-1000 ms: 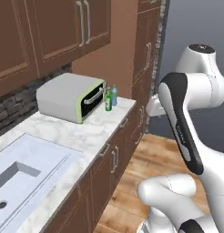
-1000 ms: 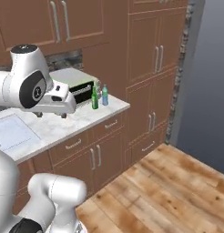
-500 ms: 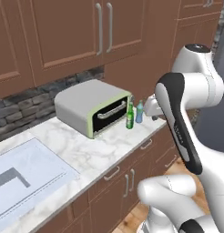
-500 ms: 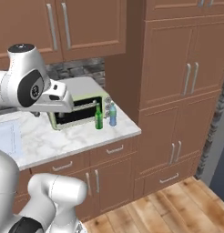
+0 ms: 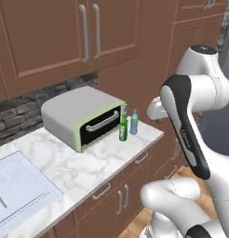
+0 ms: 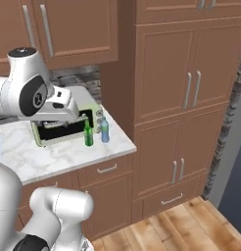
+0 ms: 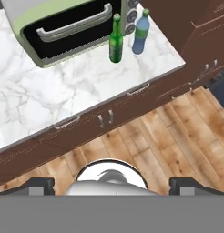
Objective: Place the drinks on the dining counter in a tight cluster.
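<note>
Marble worktop table [image 5: 84,167] is carrying the slim green bottle [image 7: 115,40] and small pale-blue bottle [image 7: 140,32], parked upright by the toaster oven [image 5: 84,116] awaiting pickup, and the pincer [image 7: 111,186] fingers are sitting wide apart, gripping nothing.

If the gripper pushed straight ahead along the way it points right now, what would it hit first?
Probably the wooden floor in front of the lower cabinets, not the green bottle or blue bottle; those sit higher in the hand view. Depth is unclear.

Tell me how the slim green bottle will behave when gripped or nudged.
The green bottle stands tall on a narrow base, so a nudge up high probably tips it. Its round body would likely roll once down. The blue bottle stands close beside it, so it may get bumped.
</note>
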Robot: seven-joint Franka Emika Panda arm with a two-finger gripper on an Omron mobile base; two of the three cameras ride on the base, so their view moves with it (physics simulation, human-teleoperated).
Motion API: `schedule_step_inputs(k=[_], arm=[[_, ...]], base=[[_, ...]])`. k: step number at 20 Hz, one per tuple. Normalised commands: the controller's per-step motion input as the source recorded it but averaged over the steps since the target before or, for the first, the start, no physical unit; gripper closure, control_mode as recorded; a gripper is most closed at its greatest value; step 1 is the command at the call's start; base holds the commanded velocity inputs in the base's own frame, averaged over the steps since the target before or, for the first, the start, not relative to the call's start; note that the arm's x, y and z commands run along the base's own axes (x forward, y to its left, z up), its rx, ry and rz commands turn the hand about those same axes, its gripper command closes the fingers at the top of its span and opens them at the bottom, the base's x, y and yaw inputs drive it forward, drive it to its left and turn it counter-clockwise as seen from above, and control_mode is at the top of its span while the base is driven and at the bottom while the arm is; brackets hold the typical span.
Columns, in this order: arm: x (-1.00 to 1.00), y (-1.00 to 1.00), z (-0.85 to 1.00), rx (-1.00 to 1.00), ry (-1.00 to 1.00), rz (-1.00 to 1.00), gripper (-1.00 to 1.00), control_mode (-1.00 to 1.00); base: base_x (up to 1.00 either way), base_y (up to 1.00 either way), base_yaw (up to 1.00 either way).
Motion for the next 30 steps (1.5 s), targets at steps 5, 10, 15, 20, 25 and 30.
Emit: schedule_step_inputs(k=[5, 10, 15, 20, 25, 30], arm=[[0.00, 0.00, 0.00, 0.00, 0.00, 0.00, -1.00, 1.00], [0.00, 0.00, 0.00, 0.00, 0.00, 0.00, -1.00, 1.00], [0.00, 0.00, 0.00, 0.00, 0.00, 0.00, -1.00, 1.00], [0.00, 0.00, 0.00, 0.00, 0.00, 0.00, -1.00, 1.00], [0.00, 0.00, 0.00, 0.00, 0.00, 0.00, -1.00, 1.00], [0.00, 0.00, 0.00, 0.00, 0.00, 0.00, -1.00, 1.00]], base=[[0.76, -0.55, 0.25], [0.34, -0.43, 0.38], [0.05, 0.15, 0.45], [0.23, 0.15, 0.35], [0.69, 0.00, 0.03], [0.29, 0.00, 0.00]])
